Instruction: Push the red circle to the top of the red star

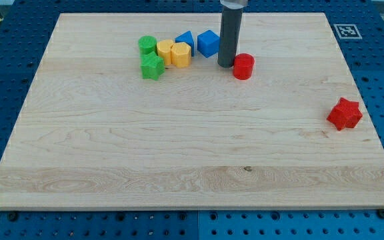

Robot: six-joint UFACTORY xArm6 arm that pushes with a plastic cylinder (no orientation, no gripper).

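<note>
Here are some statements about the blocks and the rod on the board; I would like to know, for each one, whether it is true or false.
1. My tip is just at the view's left of the red circle. True.
2. The red star touches the red circle. False: they lie far apart, the star near the board's right edge.
3. The green star lies just below the green circle. True.
4. The blue cube is at the view's right of the red circle. False: it is at its left.

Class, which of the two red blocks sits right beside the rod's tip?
The red circle, touching the tip on its right. The red star lies far off, near the board's right edge.
</note>
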